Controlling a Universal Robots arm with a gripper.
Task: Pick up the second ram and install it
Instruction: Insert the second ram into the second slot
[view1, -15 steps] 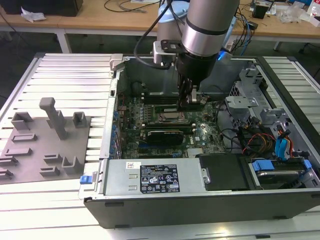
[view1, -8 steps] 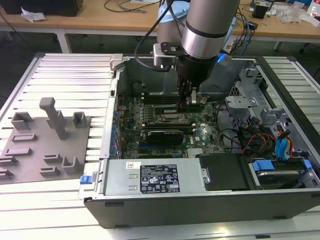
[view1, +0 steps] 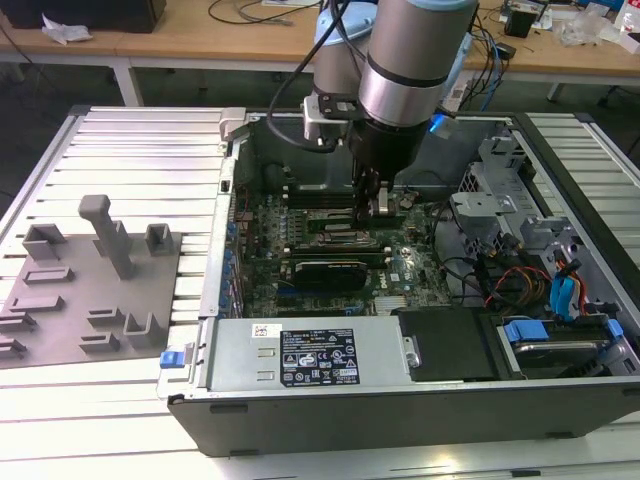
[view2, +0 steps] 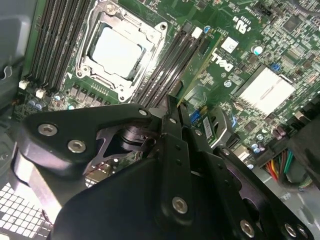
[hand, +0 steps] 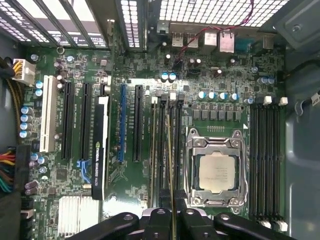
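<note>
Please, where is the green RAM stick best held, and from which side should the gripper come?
By its two flat faces near the upper long edge, coming from above. The second ram stands on edge, thin, over the slots beside the CPU socket, so its lower edge is free. The gripper pinches it this way.

Exterior view: high, distant, angled onto open case. Both wrist views: close above motherboard (hand: 130, 65), sharing CPU socket (view2: 120, 52).
</note>
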